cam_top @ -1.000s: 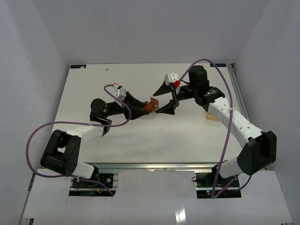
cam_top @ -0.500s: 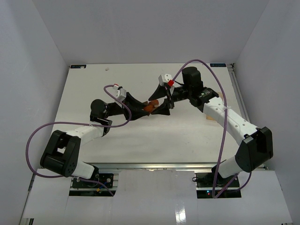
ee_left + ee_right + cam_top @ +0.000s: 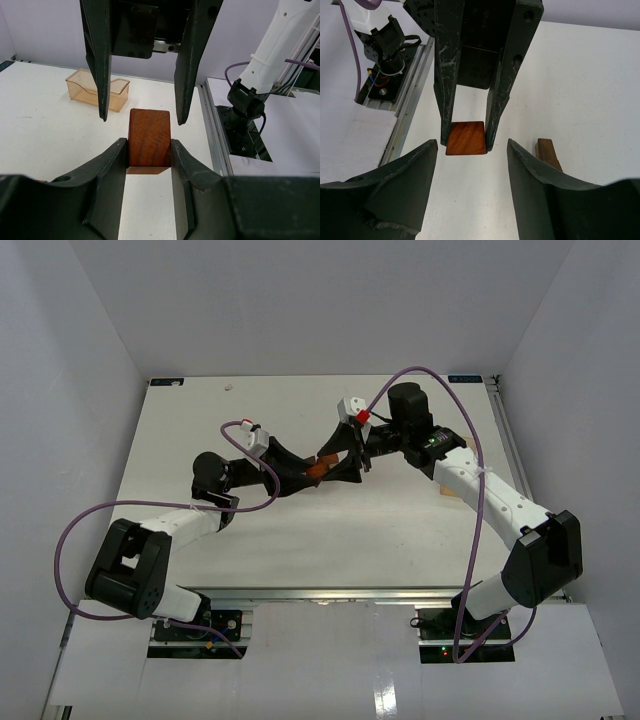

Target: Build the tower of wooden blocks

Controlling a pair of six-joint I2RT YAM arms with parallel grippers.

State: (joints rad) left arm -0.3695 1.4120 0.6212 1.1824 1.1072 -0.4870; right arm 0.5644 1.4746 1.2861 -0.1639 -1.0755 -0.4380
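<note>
A reddish-brown wood block is held above the table, and my left gripper is shut on its near end. My right gripper faces it from the other side and is open. Its fingers straddle the block's far end with a gap on each side. In the right wrist view the block sits between the left gripper's fingers, just ahead of my right gripper. The wood block tower is out of view.
A dark brown block lies on the table just right of the right gripper. A tan see-through open box lies further back, under the right arm. The table's right rail and the arm bases are close by.
The right gripper has moved slightly left at the block held by the left gripper, and its jaws have narrowed around the block's far end. The left gripper stayed still.
</note>
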